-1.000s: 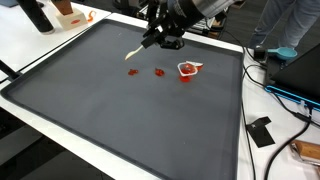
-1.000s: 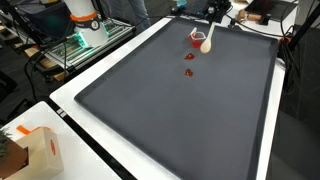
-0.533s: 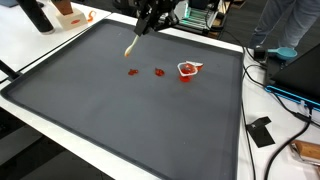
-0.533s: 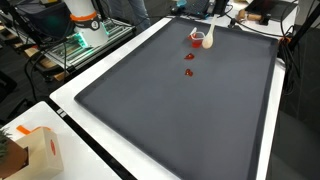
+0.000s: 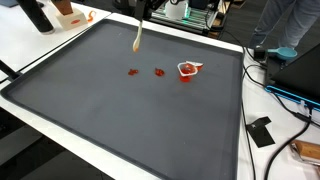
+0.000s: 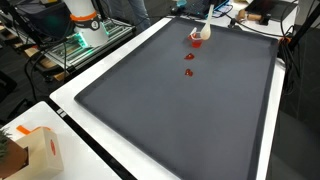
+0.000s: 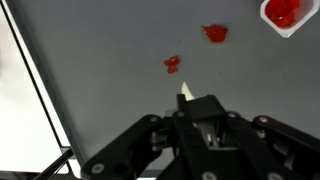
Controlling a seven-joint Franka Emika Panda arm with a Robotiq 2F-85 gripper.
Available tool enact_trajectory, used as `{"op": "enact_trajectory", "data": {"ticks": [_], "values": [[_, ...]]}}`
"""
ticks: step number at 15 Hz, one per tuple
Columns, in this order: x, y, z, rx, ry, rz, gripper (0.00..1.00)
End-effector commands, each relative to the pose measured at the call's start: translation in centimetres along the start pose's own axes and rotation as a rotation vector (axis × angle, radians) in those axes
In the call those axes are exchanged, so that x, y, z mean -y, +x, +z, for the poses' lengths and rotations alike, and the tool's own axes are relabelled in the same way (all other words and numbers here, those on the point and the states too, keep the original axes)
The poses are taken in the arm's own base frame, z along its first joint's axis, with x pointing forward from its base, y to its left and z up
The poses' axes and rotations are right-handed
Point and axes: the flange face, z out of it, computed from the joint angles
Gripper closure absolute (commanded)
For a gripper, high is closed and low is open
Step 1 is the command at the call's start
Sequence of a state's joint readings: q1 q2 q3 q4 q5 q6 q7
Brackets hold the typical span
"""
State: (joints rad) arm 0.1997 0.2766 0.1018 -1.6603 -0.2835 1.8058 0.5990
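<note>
My gripper (image 7: 200, 118) is shut on a pale wooden spoon (image 5: 136, 39), which hangs nearly straight down high above the far part of the dark mat (image 5: 120, 110). In the wrist view only the spoon's pale tip (image 7: 185, 94) shows past the black fingers. Below lie two red blobs (image 7: 172, 65) (image 7: 214, 33) on the mat, seen too in an exterior view (image 5: 131, 72) (image 5: 159, 71). A small white cup of red sauce (image 5: 187, 69) stands beside them. The spoon (image 6: 206, 22) hangs off to one side of that cup (image 6: 197, 39). The gripper (image 5: 142, 8) is cut off by the top edge.
The mat lies on a white table (image 5: 60, 135). A cardboard box (image 6: 30, 150) sits at one corner, an orange-and-white object (image 5: 70, 16) at another. Cables and a black block (image 5: 260, 131) lie beside the mat. A person (image 5: 290, 25) stands near a rack of equipment (image 6: 85, 35).
The arm has risen and drawn back toward the far edge, lifting the spoon away from the red blobs. The spoon has swung from slanted to nearly vertical.
</note>
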Motion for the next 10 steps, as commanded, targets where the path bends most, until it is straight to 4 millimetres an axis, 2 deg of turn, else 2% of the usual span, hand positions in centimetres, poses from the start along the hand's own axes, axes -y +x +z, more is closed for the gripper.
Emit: {"op": "enact_trajectory", "data": {"ticks": [1,2,3,7,8,10], "values": [[-2.2,-1.8,-0.3,0.015,0.098,-0.038,0.94],[-0.9,-0.4,-0.4,0.011,0.049,-0.020,0.94],[-1.3,-0.5,-0.5,0.009,0.053,-0.020,0.76],[-1.0,-0.5,-0.4,0.010,0.052,-0.023,0.76],[-1.0,-0.5,-0.4,0.011,0.052,-0.023,0.94],[-2.0,0.3,0.2,0.036,0.119,-0.030,0.94]]}}
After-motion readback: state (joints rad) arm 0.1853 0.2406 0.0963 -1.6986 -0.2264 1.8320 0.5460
